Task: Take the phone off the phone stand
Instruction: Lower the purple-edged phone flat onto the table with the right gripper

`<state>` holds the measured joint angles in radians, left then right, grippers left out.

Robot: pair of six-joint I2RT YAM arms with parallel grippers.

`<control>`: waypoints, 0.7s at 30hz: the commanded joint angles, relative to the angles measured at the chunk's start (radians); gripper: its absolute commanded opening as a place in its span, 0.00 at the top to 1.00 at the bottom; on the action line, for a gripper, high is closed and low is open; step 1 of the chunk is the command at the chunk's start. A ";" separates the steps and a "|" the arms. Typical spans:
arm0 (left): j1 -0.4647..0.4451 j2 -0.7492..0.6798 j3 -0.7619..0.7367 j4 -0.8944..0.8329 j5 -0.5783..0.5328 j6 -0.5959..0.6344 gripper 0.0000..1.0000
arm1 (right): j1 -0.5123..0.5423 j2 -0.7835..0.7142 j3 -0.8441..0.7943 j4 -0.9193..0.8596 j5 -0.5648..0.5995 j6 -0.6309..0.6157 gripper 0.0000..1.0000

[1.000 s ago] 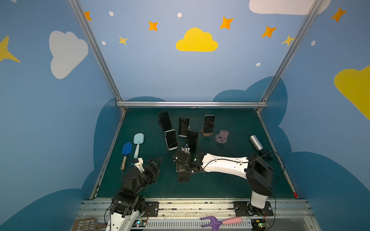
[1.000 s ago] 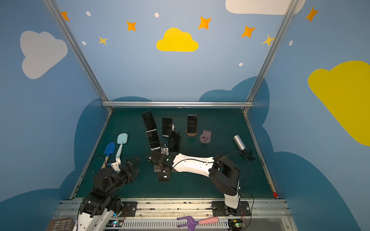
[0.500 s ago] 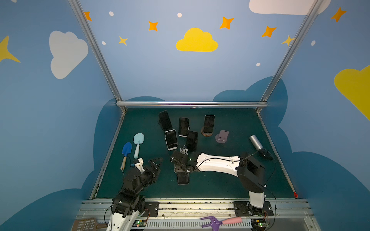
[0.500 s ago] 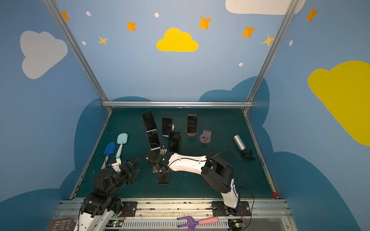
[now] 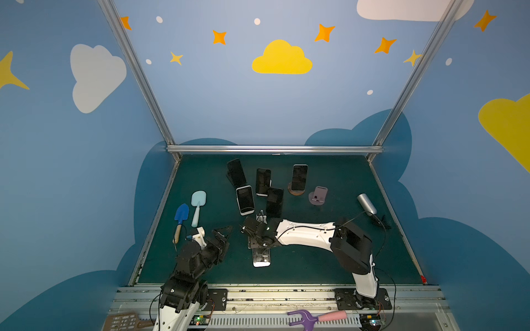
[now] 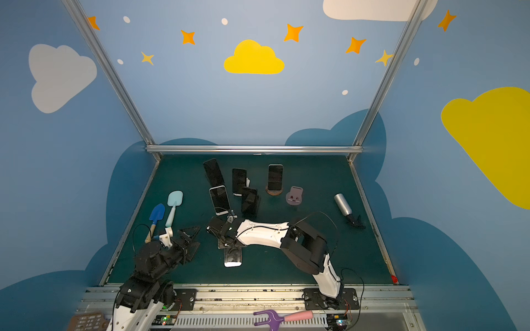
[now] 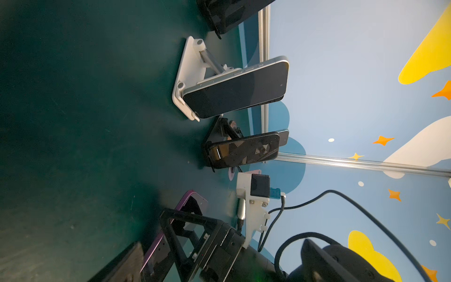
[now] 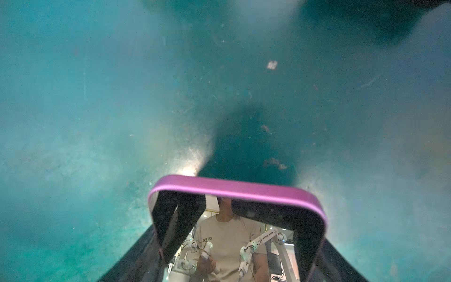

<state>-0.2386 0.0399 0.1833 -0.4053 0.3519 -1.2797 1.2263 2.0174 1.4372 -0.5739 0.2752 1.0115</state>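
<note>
Phone [image 5: 261, 257] with the purple rim sits near the front edge of the worktop [image 5: 315, 268], about midway along it, screen up. Its long axis runs front to back: one short end points at the front edge, and the other end lies under the right gripper [image 5: 260, 245]. In the right wrist view the black fingers [image 8: 136, 256] press on the phone's two long sides, so the claw is clamped on the phone, with the purple short end pointing away from the wrist. Whether the phone rests on the mat or hangs just above it cannot be told.

Just left of it, toward the front-left corner, the left gripper [image 5: 224, 238] hovers with its fingers spread wide apart.

Farther back along the left edge lie a blue trowel [image 5: 181, 213] and a pale blue scoop [image 5: 198, 200], side by side with their blades toward the back.

Behind the right gripper, mid-worktop, a white-rimmed phone [image 5: 245, 200] and a black phone [image 5: 274, 200] lean on stands. A mauve phone stand [image 5: 318, 196] sits to their right, well apart from the purple-rimmed phone. A silver cylinder [image 5: 366, 203] lies near the right edge.

Three more phones stand propped toward the back edge, the rightmost on a round wooden base [image 5: 296, 191].
</note>
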 commanded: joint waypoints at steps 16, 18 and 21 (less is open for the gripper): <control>-0.002 0.165 0.044 0.087 -0.036 0.042 0.00 | 0.030 0.098 0.077 -0.067 0.012 0.002 0.54; -0.002 0.159 0.041 0.083 -0.042 0.042 0.00 | 0.029 0.103 0.072 -0.073 0.008 0.007 0.54; -0.002 0.149 0.041 0.074 -0.051 0.037 0.00 | 0.029 0.119 0.082 -0.085 -0.004 0.015 0.53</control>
<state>-0.2386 0.2008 0.2123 -0.3408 0.3202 -1.2568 1.2461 2.0945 1.5070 -0.6044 0.2756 1.0172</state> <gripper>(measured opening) 0.998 0.730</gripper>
